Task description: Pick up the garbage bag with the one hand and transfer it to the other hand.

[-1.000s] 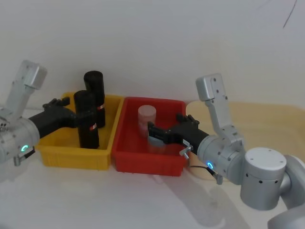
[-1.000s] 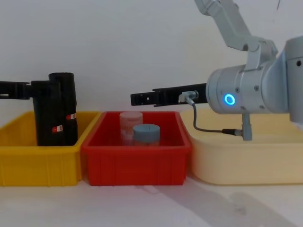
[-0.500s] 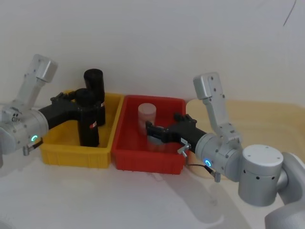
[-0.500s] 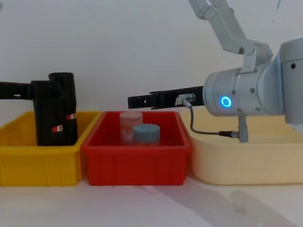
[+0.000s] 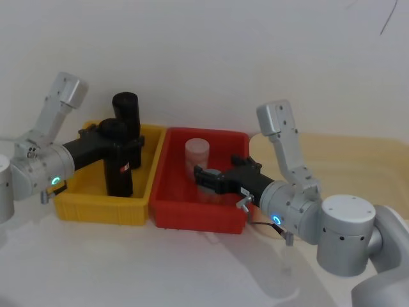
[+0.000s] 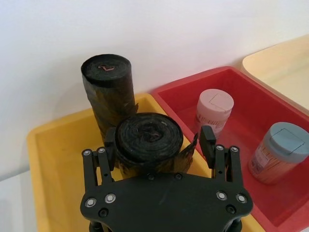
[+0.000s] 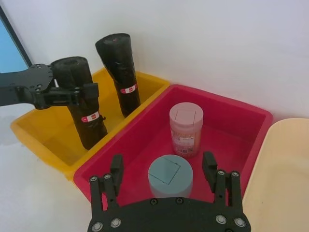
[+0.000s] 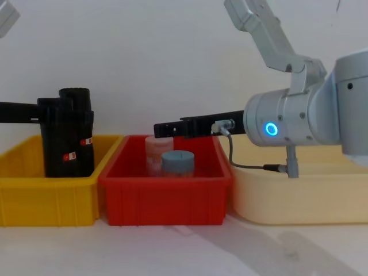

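Left gripper (image 6: 157, 145) around garbage bag (image 6: 149, 141) — not gripped

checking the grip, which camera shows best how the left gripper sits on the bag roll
Left wrist view: the left gripper has a finger on each side of the garbage bag roll, near its top. Head view shows the roll side-on in the yellow bin; chest view shows it side-on too.

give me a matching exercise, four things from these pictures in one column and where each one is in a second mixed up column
Column 1
1. Black glossy garbage bag roll
2. Second black roll
3. Blue-lidded jar
4. Right gripper

Column 2
A. Hovering open above the red bin
B. In the red bin, nearer the robot than the pink-lidded jar
C. Between the left gripper fingers, in the yellow bin
D. Standing free at the yellow bin's back

Pairs: 1-C, 2-D, 3-B, 4-A
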`<state>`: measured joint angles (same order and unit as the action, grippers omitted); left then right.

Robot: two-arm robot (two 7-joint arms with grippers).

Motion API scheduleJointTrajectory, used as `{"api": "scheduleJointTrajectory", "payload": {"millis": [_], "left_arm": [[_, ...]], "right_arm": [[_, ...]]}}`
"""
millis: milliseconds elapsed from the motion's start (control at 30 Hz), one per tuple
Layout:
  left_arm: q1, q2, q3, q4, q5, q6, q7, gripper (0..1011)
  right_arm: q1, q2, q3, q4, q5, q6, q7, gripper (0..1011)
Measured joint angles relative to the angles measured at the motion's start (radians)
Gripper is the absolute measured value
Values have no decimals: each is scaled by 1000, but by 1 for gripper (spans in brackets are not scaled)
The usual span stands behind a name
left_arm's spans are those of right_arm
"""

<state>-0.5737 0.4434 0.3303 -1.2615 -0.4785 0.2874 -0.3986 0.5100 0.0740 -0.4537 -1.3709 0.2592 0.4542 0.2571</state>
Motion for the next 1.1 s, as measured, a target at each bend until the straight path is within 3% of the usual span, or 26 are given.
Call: {"api": "scheduleJointTrajectory", "payload": {"millis": [800,1100], "left_arm": [[-31,-14,15,45,4,-7,-24,1001],[-33,-15,16,49,4,-8,-26,1001]], "right_arm": [[6,-13,-13,44,-30,-7,12,1001],[10,-22,-19,70,-45,-36,18,1001]]}}
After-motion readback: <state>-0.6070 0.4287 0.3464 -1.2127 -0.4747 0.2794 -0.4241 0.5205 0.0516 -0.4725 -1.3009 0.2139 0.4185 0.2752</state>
